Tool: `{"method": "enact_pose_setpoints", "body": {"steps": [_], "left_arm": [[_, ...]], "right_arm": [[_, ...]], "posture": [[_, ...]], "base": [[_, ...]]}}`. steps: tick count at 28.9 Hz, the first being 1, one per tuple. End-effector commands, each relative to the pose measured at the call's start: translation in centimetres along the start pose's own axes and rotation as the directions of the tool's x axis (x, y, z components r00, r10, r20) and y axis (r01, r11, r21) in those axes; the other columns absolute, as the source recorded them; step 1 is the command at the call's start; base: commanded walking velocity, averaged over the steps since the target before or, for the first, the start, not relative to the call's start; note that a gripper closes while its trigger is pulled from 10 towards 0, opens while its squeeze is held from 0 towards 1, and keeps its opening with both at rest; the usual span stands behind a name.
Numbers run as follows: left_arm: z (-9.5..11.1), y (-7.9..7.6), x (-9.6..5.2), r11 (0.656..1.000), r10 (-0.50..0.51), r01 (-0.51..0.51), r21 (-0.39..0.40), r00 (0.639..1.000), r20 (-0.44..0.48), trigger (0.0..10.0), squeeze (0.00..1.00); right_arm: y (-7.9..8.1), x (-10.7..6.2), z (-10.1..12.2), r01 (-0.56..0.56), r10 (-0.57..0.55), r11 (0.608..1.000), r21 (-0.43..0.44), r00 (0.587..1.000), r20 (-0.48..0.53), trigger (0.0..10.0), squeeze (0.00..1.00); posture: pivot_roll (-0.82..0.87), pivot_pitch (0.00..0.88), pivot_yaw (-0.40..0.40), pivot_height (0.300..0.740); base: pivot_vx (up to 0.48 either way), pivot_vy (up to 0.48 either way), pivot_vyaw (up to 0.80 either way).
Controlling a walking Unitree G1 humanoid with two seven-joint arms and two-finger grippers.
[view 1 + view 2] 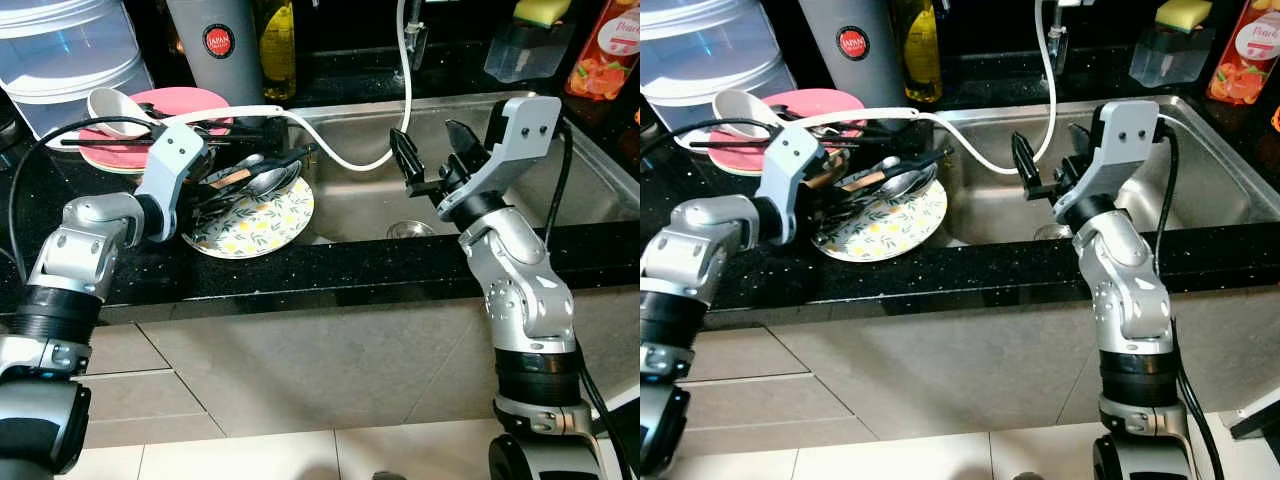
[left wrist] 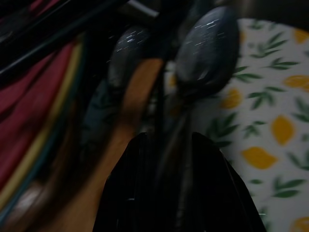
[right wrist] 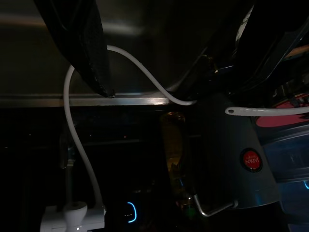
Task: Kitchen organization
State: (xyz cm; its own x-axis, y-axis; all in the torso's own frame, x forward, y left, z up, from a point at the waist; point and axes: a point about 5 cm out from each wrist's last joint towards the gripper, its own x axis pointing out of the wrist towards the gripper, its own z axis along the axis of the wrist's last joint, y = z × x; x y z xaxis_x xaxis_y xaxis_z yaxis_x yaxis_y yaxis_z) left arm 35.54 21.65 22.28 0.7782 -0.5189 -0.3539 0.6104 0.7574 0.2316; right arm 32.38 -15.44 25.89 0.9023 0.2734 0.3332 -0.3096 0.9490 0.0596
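On a black surface (image 1: 300,275), a lemon-patterned plate (image 1: 255,225) holding metal spoons (image 1: 262,180) sits at nine o'clock from the steel sink (image 1: 370,200), with a pink plate (image 1: 170,105) at its eleven o'clock. The left gripper (image 2: 166,145) has its jaws nearly closed around a spoon handle. The right gripper (image 1: 432,150) hovers over the sink, jaws open and empty.

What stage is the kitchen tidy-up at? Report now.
Little looks done: the pink plate with chopsticks and a white spoon sits on the counter. In hand: the left gripper is among the spoons on the lemon plate. The right gripper hangs open over the sink. Sorting remains.
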Motion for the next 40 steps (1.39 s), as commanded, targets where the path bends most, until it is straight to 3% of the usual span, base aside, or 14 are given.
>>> {"method": "enact_pose_setpoints", "body": {"steps": [1, 8, 11, 12, 13, 14, 16, 17, 28, 29, 32, 35, 38, 40], "left_arm": [[-0.2, 0.9, -0.3, 0.999, 0.031, -0.030, 0.015, 0.999, -0.027, 10.0, 0.00], [-0.4, 1.0, 0.2, 1.000, 0.013, -0.012, 0.026, 0.999, -0.036, 10.0, 0.00], [-0.9, 0.9, 0.5, 1.000, -0.012, 0.012, -0.013, 0.999, -0.044, 9.4, 0.00], [-1.1, 0.8, 0.6, 0.999, -0.025, 0.024, -0.029, 0.999, -0.047, 6.9, 0.00], [-1.1, 0.8, 0.6, 0.999, -0.025, 0.024, -0.029, 0.999, -0.047, 6.9, 0.00], [-1.4, 0.5, 0.7, 0.998, -0.045, 0.043, -0.045, 0.998, -0.047, 2.8, 0.00], [-1.5, 0.4, 0.8, 0.998, -0.051, 0.049, -0.049, 0.998, -0.046, 2.4, 0.00], [-1.6, 0.2, 0.8, 0.997, -0.058, 0.056, -0.058, 0.997, -0.043, 0.0, 0.00], [0.2, 0.1, 0.5, 0.998, -0.055, 0.056, -0.012, 0.997, 0.045, 0.0, 0.00], [1.0, 0.1, 0.3, 0.999, -0.031, 0.030, 0.015, 0.996, 0.080, 9.8, 0.00], [3.5, -0.5, -0.2, 0.998, -0.032, 0.020, 0.058, 0.978, 0.207, 10.0, 0.00], [5.4, -2.1, -0.8, 0.989, -0.143, 0.123, 0.083, 0.942, 0.304, 10.0, 0.00], [5.2, -3.5, -0.9, 0.970, -0.242, 0.229, 0.078, 0.921, 0.305, 10.0, 0.00], [4.1, -3.6, -0.3, 0.972, -0.235, 0.231, 0.044, 0.937, 0.259, 10.0, 0.00]], "right_arm": [[0.2, 0.1, -0.2, -0.013, 0.013, 1.000, 0.008, 1.000, -0.011, 10.0, 0.00], [0.2, -0.1, -0.2, -0.007, 0.007, 1.000, 0.003, 1.000, -0.011, 10.0, 0.00], [0.2, -0.1, -0.2, -0.005, 0.005, 1.000, 0.001, 1.000, -0.008, 10.0, 0.00], [0.2, -0.1, -0.1, -0.004, 0.004, 1.000, 0.001, 1.000, -0.007, 10.0, 0.00], [0.2, -0.1, -0.1, -0.004, 0.004, 1.000, 0.001, 1.000, -0.007, 10.0, 0.00], [0.2, -0.1, -0.1, -0.004, 0.004, 1.000, 0.001, 1.000, -0.006, 10.0, 0.00], [0.2, -0.1, -0.1, -0.004, 0.004, 1.000, 0.001, 1.000, -0.006, 10.0, 0.00], [0.2, -0.1, -0.1, -0.004, 0.004, 1.000, 0.002, 1.000, -0.006, 10.0, 0.00], [0.3, 0.1, -0.1, -0.009, 0.009, 1.000, 0.007, 1.000, -0.006, 10.0, 0.00], [0.3, 0.1, -0.2, -0.009, 0.009, 1.000, 0.008, 1.000, -0.006, 10.0, 0.00], [0.3, 0.1, -0.2, -0.009, 0.009, 1.000, 0.010, 1.000, -0.007, 10.0, 0.00], [0.5, 0.2, -0.3, -0.015, 0.015, 1.000, 0.013, 1.000, -0.006, 10.0, 0.00], [0.6, 0.4, -0.3, -0.020, 0.020, 1.000, 0.016, 1.000, -0.004, 10.0, 0.00], [0.7, 0.5, -0.3, -0.022, 0.022, 1.000, 0.018, 1.000, -0.003, 10.0, 0.00]], "posture": [[0.02, 0.049, 0.026, 0.740], [0.01, 0.047, 0.033, 0.740], [0.00, 0.043, 0.040, 0.740], [0.00, 0.042, 0.039, 0.740], [0.00, 0.042, 0.039, 0.740], [0.00, 0.042, 0.037, 0.740], [0.00, 0.042, 0.037, 0.740], [0.00, 0.042, 0.037, 0.740], [0.01, 0.046, 0.033, 0.740], [0.01, 0.046, 0.033, 0.740], [0.02, 0.044, 0.029, 0.740], [0.02, 0.043, 0.026, 0.740], [0.02, 0.040, 0.026, 0.740], [0.02, 0.040, 0.027, 0.740]], "base": [[0.000, 0.000, 0.00], [0.000, 0.000, 0.00], [0.000, 0.000, 0.00], [0.000, 0.000, 0.00], [0.000, 0.000, 0.00], [0.000, 0.000, 0.00], [0.000, 0.000, 0.00], [0.000, 0.000, 0.00], [0.000, 0.000, 0.00], [0.000, 0.000, 0.00], [0.000, 0.000, 0.00], [0.000, 0.000, 0.00], [0.000, 0.000, 0.00], [0.000, 0.000, 0.00]]}}
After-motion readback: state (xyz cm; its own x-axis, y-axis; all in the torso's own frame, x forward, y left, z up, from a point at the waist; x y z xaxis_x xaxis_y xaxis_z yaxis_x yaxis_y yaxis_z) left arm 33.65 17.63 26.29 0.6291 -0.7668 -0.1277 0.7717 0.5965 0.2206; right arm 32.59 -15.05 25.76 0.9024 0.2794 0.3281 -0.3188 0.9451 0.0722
